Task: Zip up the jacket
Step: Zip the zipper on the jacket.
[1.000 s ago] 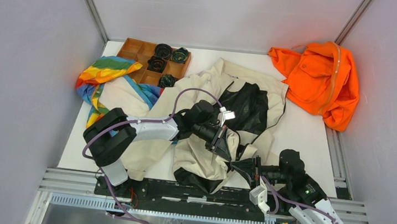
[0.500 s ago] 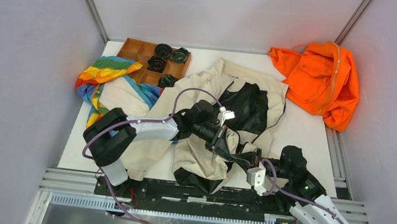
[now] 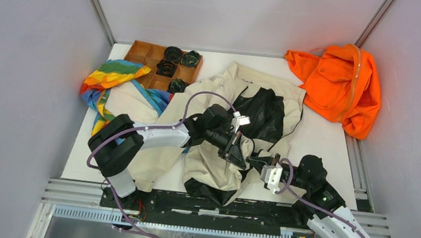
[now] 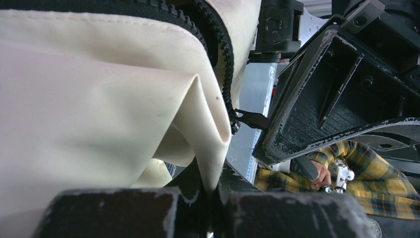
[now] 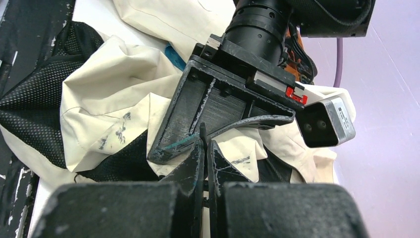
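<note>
Mid-worktop [image 3: 324,137]: jacket [image 3: 223,91], front unzipped. I had the left gripper [image 4: 210,198] clamped on its cream fold and the right gripper [image 5: 204,143] pinched shut, apparently on the zipper pull [image 4: 250,119]. Risks I judged: the thin tab slipping free; slack fabric jamming the teeth.

Cream long-sleeved jacket [image 3: 223,85] lying crumpled and hanging open in the middle, black mesh lining [image 3: 265,113] showing inside, dark zipper teeth [image 4: 223,54] running unjoined along a folded front edge, zipper pull [image 4: 251,119] sticking out sideways, near hem bunching.
</note>
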`<state>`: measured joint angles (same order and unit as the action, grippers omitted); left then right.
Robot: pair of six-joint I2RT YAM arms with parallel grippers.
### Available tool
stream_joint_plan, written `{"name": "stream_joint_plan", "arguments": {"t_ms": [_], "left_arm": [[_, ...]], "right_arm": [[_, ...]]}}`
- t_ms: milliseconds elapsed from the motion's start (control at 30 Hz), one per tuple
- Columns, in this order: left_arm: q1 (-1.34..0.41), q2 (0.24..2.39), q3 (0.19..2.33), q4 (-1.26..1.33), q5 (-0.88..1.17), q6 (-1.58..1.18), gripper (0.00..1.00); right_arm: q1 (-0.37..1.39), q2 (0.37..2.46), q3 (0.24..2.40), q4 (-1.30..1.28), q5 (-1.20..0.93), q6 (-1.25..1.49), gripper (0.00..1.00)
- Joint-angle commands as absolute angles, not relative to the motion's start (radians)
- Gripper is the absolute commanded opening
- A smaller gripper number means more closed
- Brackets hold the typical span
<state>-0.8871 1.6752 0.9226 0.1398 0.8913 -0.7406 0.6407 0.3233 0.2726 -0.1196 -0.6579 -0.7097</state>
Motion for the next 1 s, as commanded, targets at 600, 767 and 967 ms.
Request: {"name": "stream_joint_plan", "arguments": {"t_ms": [600, 767, 967], "left_arm": [[-0.893, 1.620, 0.941, -0.150, 0.935, -0.559, 0.02], [-0.893, 1.623, 0.946, -0.171, 0.933, -0.547, 0.02], [-0.893, 1.614, 0.942, -0.186, 0.928, -0.542, 0.02]], "right_arm": [[0.633, 0.370, 0.319, -0.031, -0.462, -1.006, 0.00], [0.634, 0.384, 0.314, -0.008, -0.369, -1.085, 0.00], [0.632, 0.402, 0.331, 0.033, -0.346, -1.115, 0.00]]}}
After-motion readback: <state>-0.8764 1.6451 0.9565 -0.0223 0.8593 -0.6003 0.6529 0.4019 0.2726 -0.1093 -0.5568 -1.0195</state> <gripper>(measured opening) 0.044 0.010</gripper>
